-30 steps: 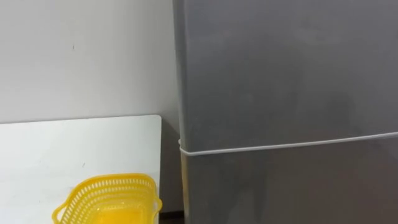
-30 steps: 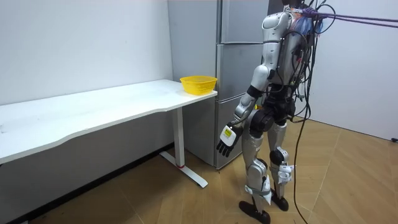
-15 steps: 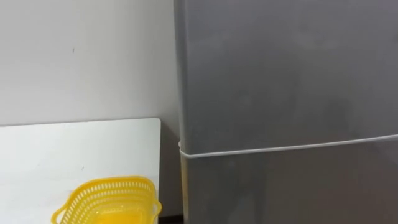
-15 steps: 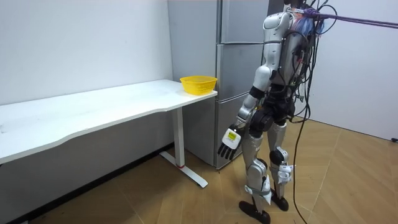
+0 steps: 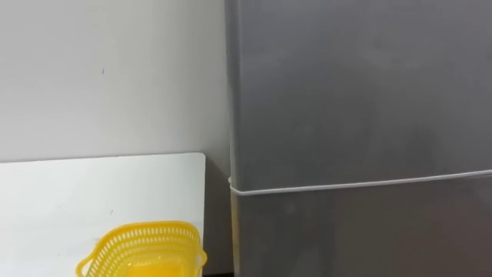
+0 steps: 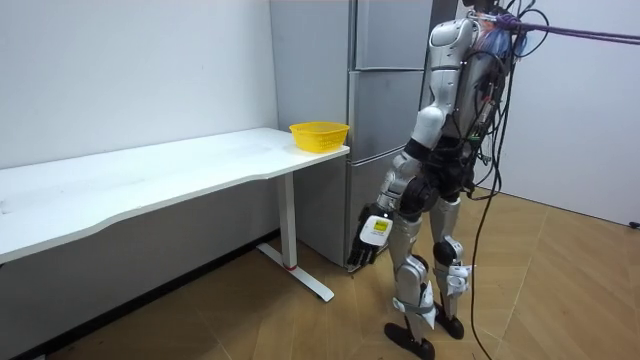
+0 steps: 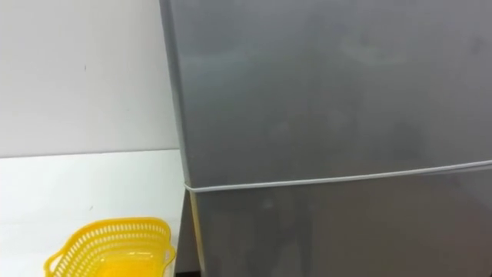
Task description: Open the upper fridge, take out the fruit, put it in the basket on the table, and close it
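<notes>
Fingers (image 6: 358, 256) of the left hand (image 6: 371, 232) hang loose and relaxed, low beside the robot's thigh, and they hold nothing. The robot stands upright facing one tall grey metal fridge (image 6: 385, 110), close before it. Its top is cut off by the upper edge of the room view. In the eye views the upper fridge door (image 5: 361, 92) is shut, so what is inside is hidden. One thin pale seam (image 5: 361, 185) runs across the front, between this door and the door under it, which is also shut.

Beside the fridge stands one long white desk (image 5: 77, 192). One yellow perforated plastic basket (image 5: 142, 245) stands at the desk's corner nearest the fridge. In the eye views the basket's lower part is cut off by the bottom edge. What is in it I cannot make out.
</notes>
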Tool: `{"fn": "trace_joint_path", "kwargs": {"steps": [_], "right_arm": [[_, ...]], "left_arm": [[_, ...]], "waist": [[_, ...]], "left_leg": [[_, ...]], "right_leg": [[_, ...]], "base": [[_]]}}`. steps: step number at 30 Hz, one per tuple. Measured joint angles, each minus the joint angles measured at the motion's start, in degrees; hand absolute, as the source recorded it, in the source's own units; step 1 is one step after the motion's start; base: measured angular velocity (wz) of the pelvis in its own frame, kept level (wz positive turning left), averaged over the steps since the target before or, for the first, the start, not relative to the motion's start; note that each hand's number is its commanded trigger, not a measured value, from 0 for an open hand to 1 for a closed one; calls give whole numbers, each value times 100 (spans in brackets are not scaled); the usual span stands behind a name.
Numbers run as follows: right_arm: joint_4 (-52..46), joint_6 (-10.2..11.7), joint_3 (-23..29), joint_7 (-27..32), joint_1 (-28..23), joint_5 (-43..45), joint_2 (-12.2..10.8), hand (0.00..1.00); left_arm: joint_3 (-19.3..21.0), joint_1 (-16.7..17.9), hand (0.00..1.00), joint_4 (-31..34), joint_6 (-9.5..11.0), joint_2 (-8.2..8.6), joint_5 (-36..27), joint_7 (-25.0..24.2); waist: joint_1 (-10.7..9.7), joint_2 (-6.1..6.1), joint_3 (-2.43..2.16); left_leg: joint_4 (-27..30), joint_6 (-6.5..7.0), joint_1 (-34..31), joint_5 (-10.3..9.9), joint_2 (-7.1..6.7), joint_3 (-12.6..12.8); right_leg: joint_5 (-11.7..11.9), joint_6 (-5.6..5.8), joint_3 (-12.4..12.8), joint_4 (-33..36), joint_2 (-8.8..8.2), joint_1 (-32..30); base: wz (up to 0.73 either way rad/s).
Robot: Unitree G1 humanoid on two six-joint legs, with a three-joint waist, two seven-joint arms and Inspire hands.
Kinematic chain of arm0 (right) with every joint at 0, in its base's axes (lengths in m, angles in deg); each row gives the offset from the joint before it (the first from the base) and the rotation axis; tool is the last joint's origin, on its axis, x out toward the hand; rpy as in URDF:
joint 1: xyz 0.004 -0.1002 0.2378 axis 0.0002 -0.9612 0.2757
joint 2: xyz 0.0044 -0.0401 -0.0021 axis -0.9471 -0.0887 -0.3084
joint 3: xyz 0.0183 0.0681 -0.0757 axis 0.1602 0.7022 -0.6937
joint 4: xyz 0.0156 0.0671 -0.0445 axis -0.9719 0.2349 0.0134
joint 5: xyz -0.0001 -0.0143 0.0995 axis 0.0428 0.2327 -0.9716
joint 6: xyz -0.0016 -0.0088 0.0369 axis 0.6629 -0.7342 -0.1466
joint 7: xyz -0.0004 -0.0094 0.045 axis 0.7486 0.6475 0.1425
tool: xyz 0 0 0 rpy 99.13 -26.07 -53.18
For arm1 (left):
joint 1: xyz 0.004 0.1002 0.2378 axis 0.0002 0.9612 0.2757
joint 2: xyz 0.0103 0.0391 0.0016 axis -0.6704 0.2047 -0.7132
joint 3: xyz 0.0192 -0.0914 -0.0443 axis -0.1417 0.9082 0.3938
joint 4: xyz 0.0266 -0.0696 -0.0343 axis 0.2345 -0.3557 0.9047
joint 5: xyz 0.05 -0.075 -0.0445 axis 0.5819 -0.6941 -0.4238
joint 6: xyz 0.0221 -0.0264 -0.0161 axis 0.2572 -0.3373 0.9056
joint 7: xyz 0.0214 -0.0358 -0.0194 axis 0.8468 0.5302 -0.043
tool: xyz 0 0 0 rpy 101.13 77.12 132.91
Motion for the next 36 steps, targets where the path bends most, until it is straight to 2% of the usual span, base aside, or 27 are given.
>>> {"fn": "trace_joint_path", "kwargs": {"steps": [3, 6, 8, 12, 14, 18, 19, 20, 22, 24, 26, 28, 32, 36], "right_arm": [[27, -5, 25, 39, 33, 34, 1, 0], [-4, -8, 58, 41, 24, 34, 8, 0], [-11, -4, 60, 47, 7, 89, 23, 0], [-22, 7, 36, 63, 20, 119, 27, 0], [-7, 13, 37, 94, 58, 165, 27, 0], [-2, 83, 108, 123, 43, 371, 30, 0], [-3, 89, 118, 161, 35, 457, 39, 0], [-12, 94, 120, 164, 32, 539, 43, 0], [-64, 137, 114, 162, 25, 674, 45, 0], [-93, 143, 116, 171, 25, 724, 60, 0], [-118, 143, 143, 213, 21, 821, 59, 0], [-124, 142, 219, 231, 3, 835, 67, 0], [-122, 147, 233, 231, -71, 832, 113, 0], [-73, 140, 403, 192, -71, 965, 119, 0]], "left_arm": [[142, -14, 0, 465, 130, 8, -460, 432], [445, -56, 0, 949, 282, 5, -835, 856], [475, -62, 0, 1200, 517, -17, -1192, 1160], [420, -37, 0, 1660, 716, -16, -1798, 1597], [376, -46, 0, 1824, 830, -17, -1845, 1769], [460, -2, 0, 2838, 1023, -17, -1800, 2344], [517, -3, 0, 3133, 1151, -21, -1680, 2522], [546, -8, 0, 3273, 1205, -27, -1606, 2623], [558, -19, 0, 3958, 1364, -103, -1160, 3102], [559, -71, 0, 4404, 1452, -191, -974, 3320], [640, -69, 0, 4948, 1460, -244, -756, 3586], [790, -72, 0, 5567, 1526, -266, -183, 3829], [1011, -72, 0, 6275, 1560, -345, 541, 3933], [1178, -75, 0, 7248, 1512, -467, 1461, 3799]], "waist": [[22, 14, 4], [98, 10, -20], [137, 2, -29], [161, -8, -43], [161, 13, -17], [182, -49, -25], [191, -47, -26], [190, -41, -28], [240, -28, -29], [314, 10, -34], [300, 45, -36], [343, 89, -49], [334, 145, -60], [330, 134, -57]], "left_leg": [[-3, -1, -14, -2, -1, -23], [4, -1, -79, 0, -11, -86], [1, 0, -83, 1, -18, -103], [-12, 0, -93, -1, -15, -119], [-23, -1, -84, -1, -9, -130], [-8, 0, -77, -1, -8, -131], [-3, 0, -78, -1, -9, -131], [-2, 0, -76, -1, -11, -133], [-6, 1, -79, -1, -15, -141], [-9, 6, -95, -6, -14, -177], [7, 12, -145, -10, -36, -317], [17, 14, -169, -7, -91, -407], [55, 24, -160, 2, -101, -431], [30, 25, -175, -1, -112, -484]], "right_leg": [[-5, 1, -16, -1, 2, -39], [-3, -2, -17, 13, 5, -104], [-2, -1, -81, 20, -6, -105], [-2, 1, -177, 50, -9, -119], [-2, 1, -150, 107, -3, -135], [-2, 0, -142, 108, -4, -132], [-2, 0, -134, 111, -5, -131], [-2, 0, -124, 111, -5, -131], [0, -2, -51, 108, 7, -157], [8, -15, -11, 118, 19, -189], [8, -16, -29, 138, 21, -204], [3, -17, -12, 187, 23, -265], [3, -17, -34, 193, 12, -258], [3, -16, -68, 172, 13, -232]], "base": [[2], [0], [0], [3], [2], [-1], [-4], [-7], [-15], [-12], [4], [0], [2], [4]]}}
